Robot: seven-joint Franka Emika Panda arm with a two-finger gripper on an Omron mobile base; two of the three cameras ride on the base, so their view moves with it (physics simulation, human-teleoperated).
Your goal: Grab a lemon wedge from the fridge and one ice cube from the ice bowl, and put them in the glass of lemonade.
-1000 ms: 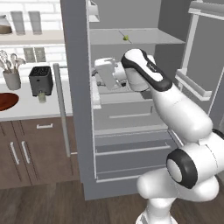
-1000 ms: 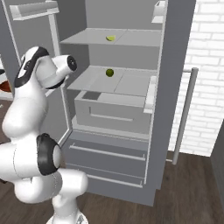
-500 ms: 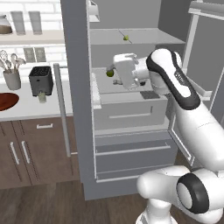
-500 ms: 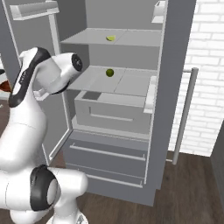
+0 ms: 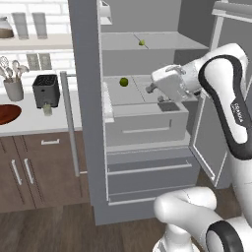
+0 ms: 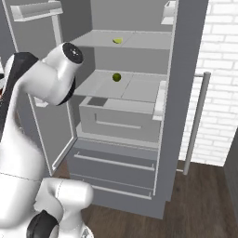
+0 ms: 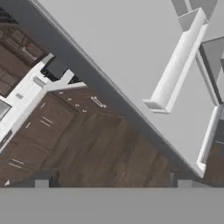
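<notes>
The grey fridge [image 5: 86,103] [image 6: 187,69] stands with both upper doors open. On its top shelf lies the small yellow-green lemon wedge [image 5: 141,43] [image 6: 117,41]. A darker green round fruit [image 5: 123,81] [image 6: 116,77] rests on the middle shelf. My gripper [image 5: 155,93] [image 7: 113,181] hovers in front of the fridge, open and holding nothing, right of the green fruit and below the wedge. The glass of lemonade [image 5: 47,109] stands on the counter before the black toaster [image 5: 46,90]. The reddish-brown ice bowl [image 5: 8,114] is at the left edge; the ice cube is hidden.
A grey crisper drawer [image 5: 145,127] [image 6: 116,122] juts out under the middle shelf. The left door's shelf bins [image 7: 175,70] and the wooden floor [image 7: 100,148] lie beneath the hand. A utensil cup [image 5: 14,89] is at the counter's back, and two tall glasses [image 5: 29,24] are on the wall shelf above.
My arm has swung to the right, carrying the hand from the left door's edge across in front of the fridge. The fruits have not moved.
</notes>
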